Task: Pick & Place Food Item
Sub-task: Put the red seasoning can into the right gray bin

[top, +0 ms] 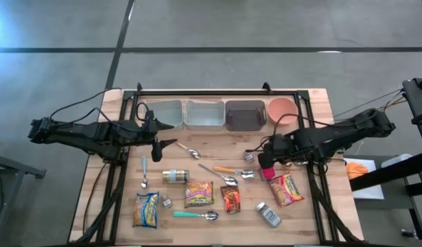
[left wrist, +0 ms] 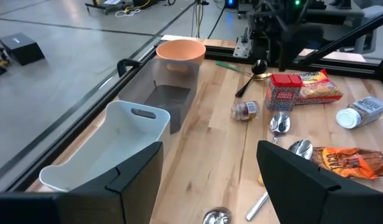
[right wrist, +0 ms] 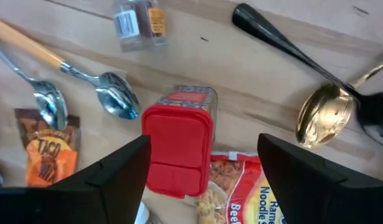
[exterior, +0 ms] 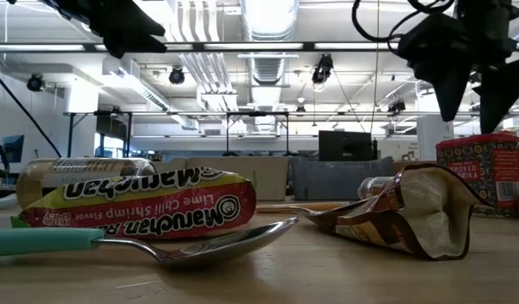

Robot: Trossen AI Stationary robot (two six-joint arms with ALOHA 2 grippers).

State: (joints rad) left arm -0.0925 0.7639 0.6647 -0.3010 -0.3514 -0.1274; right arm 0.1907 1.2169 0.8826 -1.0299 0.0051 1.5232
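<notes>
Found the task's item, a small upright paprika tin with a red flip lid [right wrist: 179,143], standing on the pale wooden table [top: 197,161] toward three o'clock from the table's middle in the overhead view. Saw the right gripper [right wrist: 203,149] poised directly above that tin, fingers spread wide on either side of the lid and clear of it, grasping nothing; confirmed the same at table height, with both dark fingers above the tin's top. Noted a red-and-yellow ramen noodle packet [right wrist: 241,186] close against the tin at its five o'clock, whether touching could not be told. Spotted a gold-bowled spoon with a green handle [right wrist: 322,112] near the tin and a small glass spice jar [right wrist: 138,22] a little farther off. Located the left gripper [top: 156,147] at about ten o'clock from the table's middle, beside the row of bins, fingers parted and empty. Counted at twelve o'clock a pale grey bin, a white plastic bin [top: 204,113], a dark grey bin [top: 245,114] and a pink bowl [top: 284,108].
</notes>
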